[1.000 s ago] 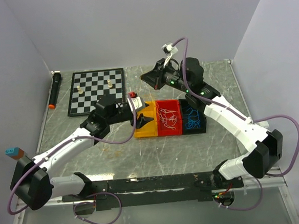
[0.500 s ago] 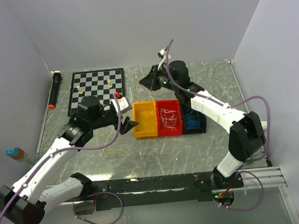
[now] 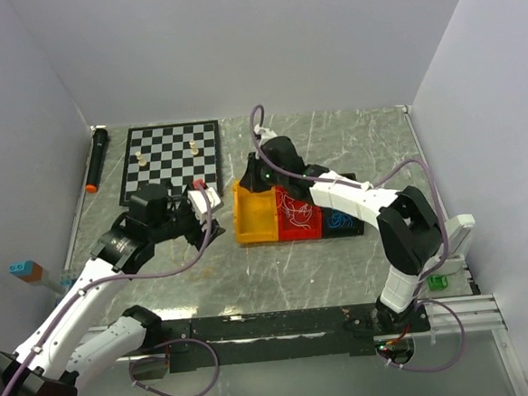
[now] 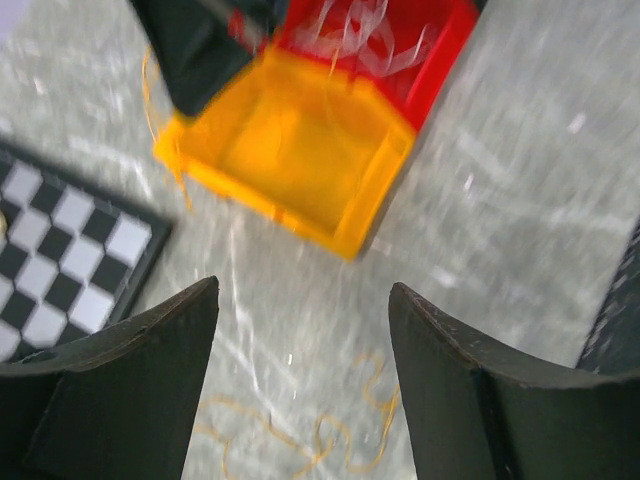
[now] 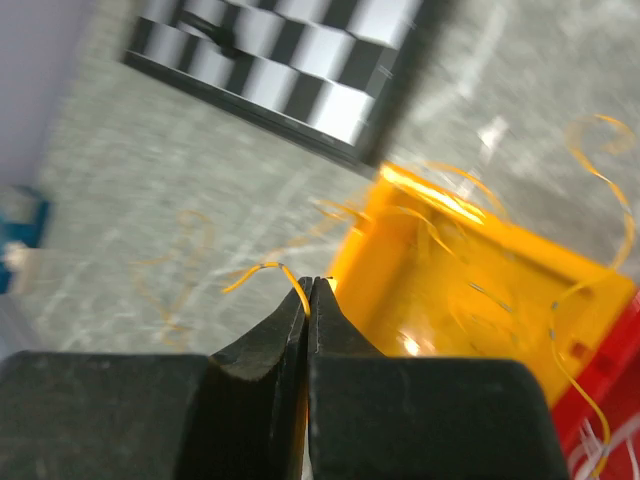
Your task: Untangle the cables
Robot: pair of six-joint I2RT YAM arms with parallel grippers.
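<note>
My right gripper [image 5: 310,285] is shut on a thin yellow cable [image 5: 262,270] that curls out from its tips. It hangs over the left edge of the yellow bin [image 5: 480,300]; in the top view the right gripper [image 3: 250,177] is at the far left corner of the yellow bin [image 3: 256,213]. More yellow cable [image 4: 330,440] lies in loops on the table, between the fingers of my open left gripper [image 4: 303,292], which holds nothing. White cables [image 3: 298,212] lie in the red bin [image 3: 304,230] and blue cables [image 3: 342,218] in the black bin. The left gripper [image 3: 201,200] is left of the bins.
A chessboard [image 3: 172,159] with a few pieces lies at the back left, a black marker [image 3: 95,160] with an orange tip beside it. A small blue and brown block [image 3: 24,268] sits at the left edge. The three bins stand in a row mid-table.
My right arm has come down to the yellow bin's far left corner, still shut. My left gripper has pulled back left, away from the yellow bin.
</note>
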